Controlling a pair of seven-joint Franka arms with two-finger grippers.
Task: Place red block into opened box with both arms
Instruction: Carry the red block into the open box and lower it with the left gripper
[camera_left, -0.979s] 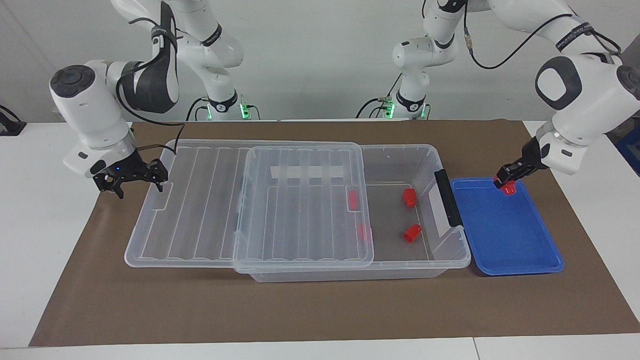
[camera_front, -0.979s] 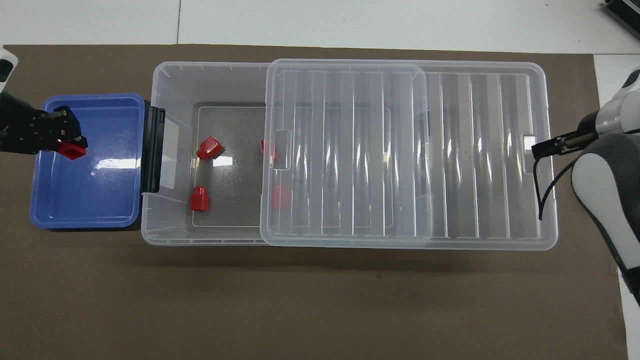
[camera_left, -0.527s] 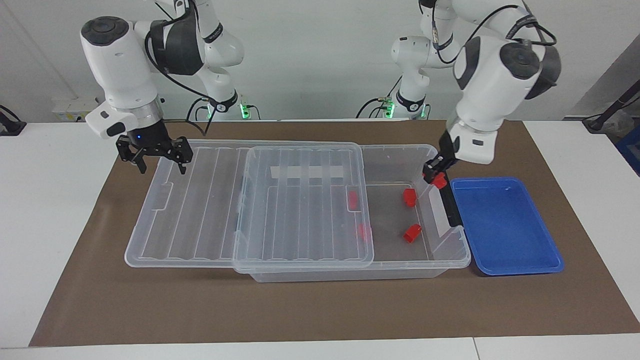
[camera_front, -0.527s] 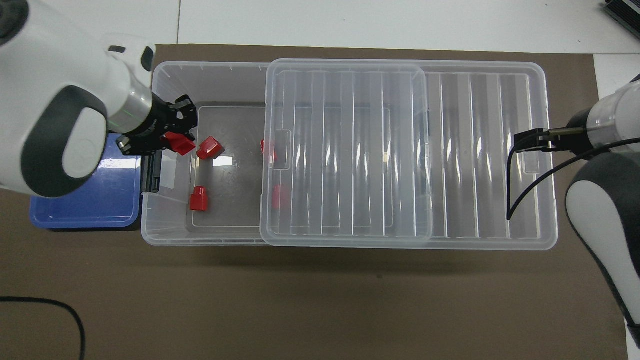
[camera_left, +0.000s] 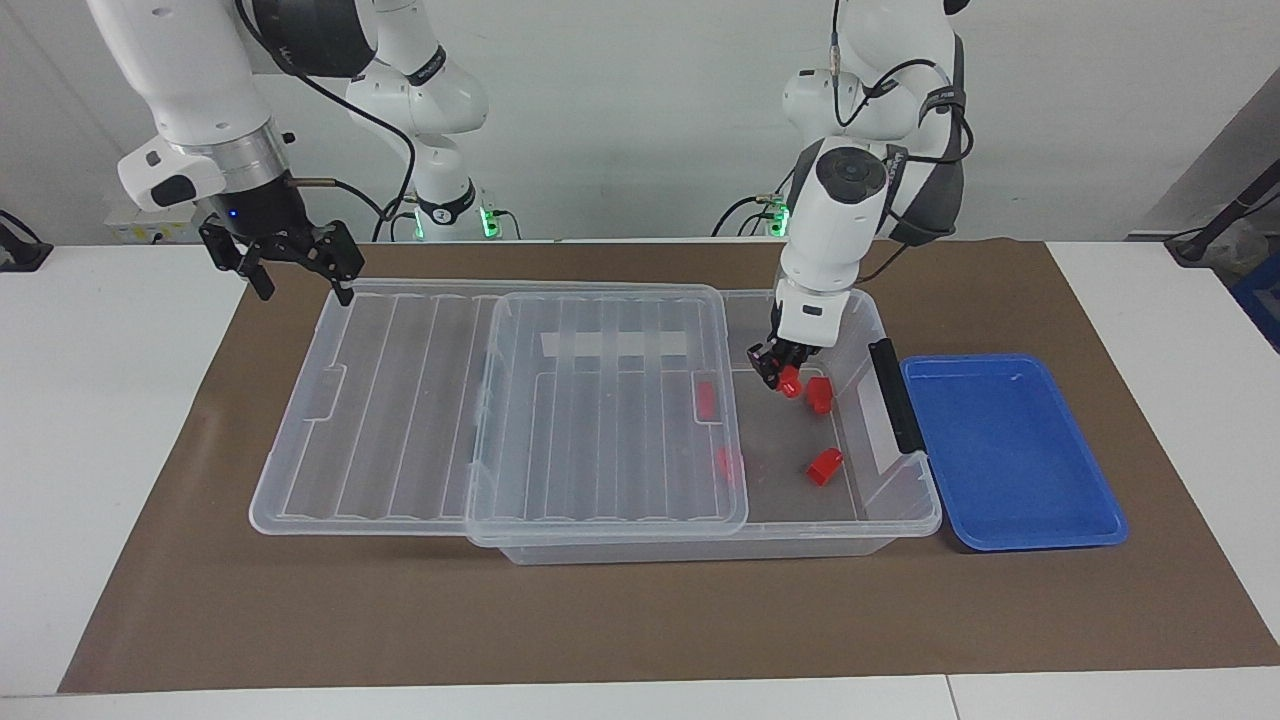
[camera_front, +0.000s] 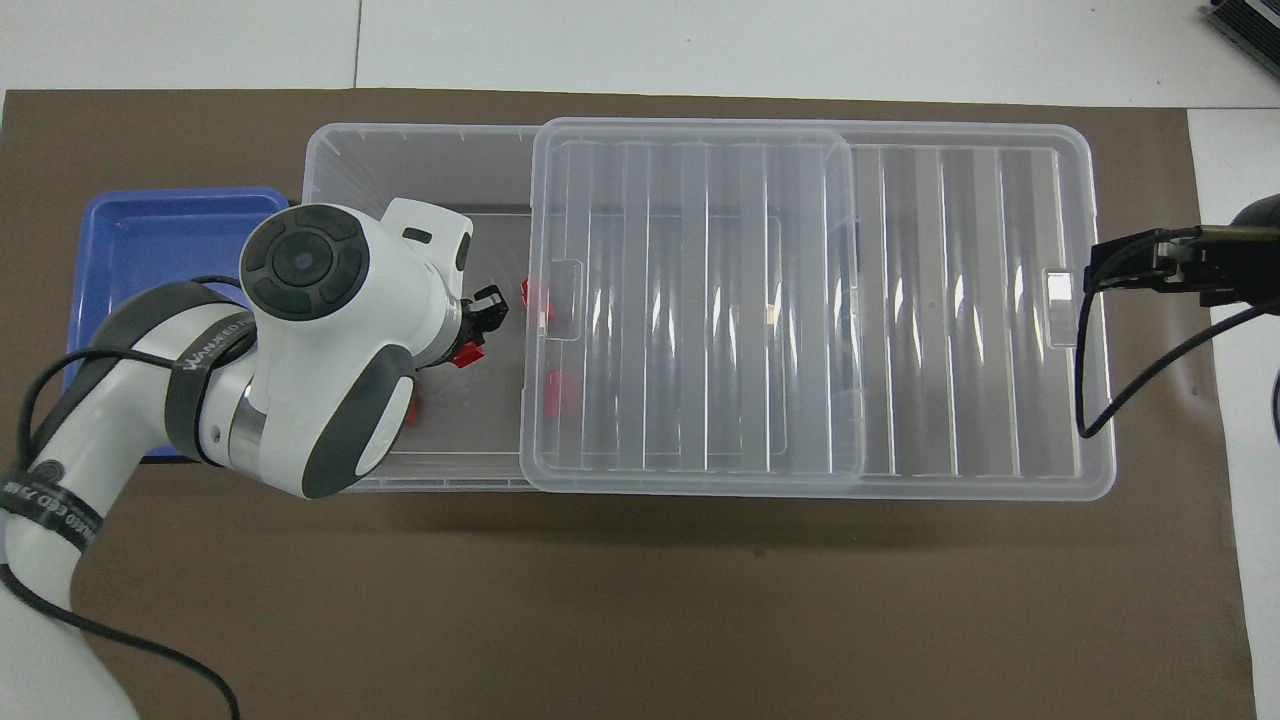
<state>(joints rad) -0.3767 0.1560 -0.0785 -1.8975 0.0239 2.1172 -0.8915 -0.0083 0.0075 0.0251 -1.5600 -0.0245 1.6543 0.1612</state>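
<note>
The clear box (camera_left: 905, 520) lies along the table, with its ribbed lid (camera_left: 400, 400) slid partway off toward the right arm's end. My left gripper (camera_left: 783, 377) is above the box's uncovered part, shut on a red block (camera_left: 791, 382). That block hangs higher than another red block (camera_left: 820, 395) lying on the box floor. In the overhead view the left gripper (camera_front: 478, 332) and the red block (camera_front: 466, 356) show under the arm's wrist. My right gripper (camera_left: 292, 265) hangs open and holds nothing, over the lid's end; it shows in the overhead view as the right gripper (camera_front: 1105, 270).
A second loose red block (camera_left: 824, 466) lies in the open part, and two more (camera_left: 706, 400) show dimly under the lid. A black latch bar (camera_left: 895, 395) sits on the box's end wall. A blue tray (camera_left: 1010, 450) stands beside that end, bare.
The left gripper carried the red block from the blue tray, over the latch bar, to above the box's open part. The right gripper rose and drew back toward the robots, still open.
</note>
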